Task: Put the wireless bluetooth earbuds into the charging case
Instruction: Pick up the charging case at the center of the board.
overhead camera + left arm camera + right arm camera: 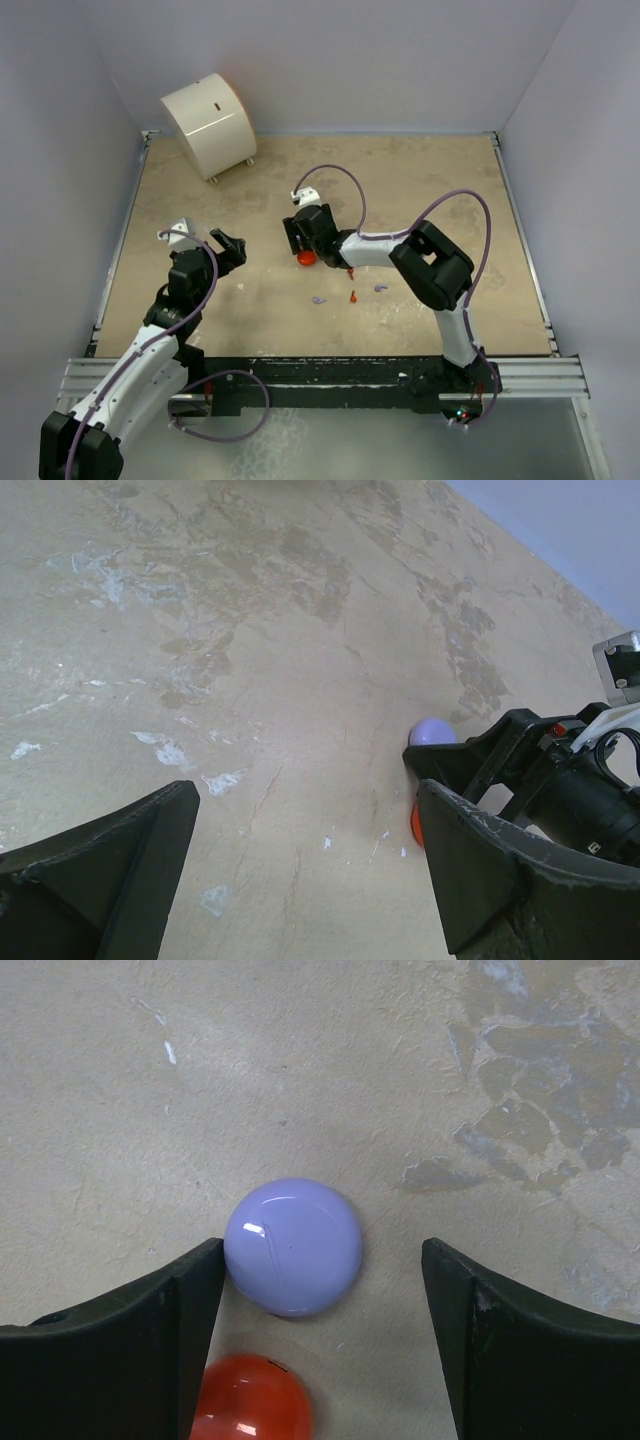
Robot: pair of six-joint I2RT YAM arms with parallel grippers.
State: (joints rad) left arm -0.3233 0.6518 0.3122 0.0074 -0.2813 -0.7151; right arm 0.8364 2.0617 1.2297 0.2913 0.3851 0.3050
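Left jaws open; right jaws open, straddling lilac case [292, 1247]; red earbud [353, 296] long axis near-far.

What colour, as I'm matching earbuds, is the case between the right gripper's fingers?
The case is lilac; right wrist view.

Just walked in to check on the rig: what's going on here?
The right gripper is down at the table, jaws open around the lilac round case, with the red case right beside it. The left gripper hangs open nearby, holding nothing. Small lilac and red earbuds lie loose on the table, apart from both cases.
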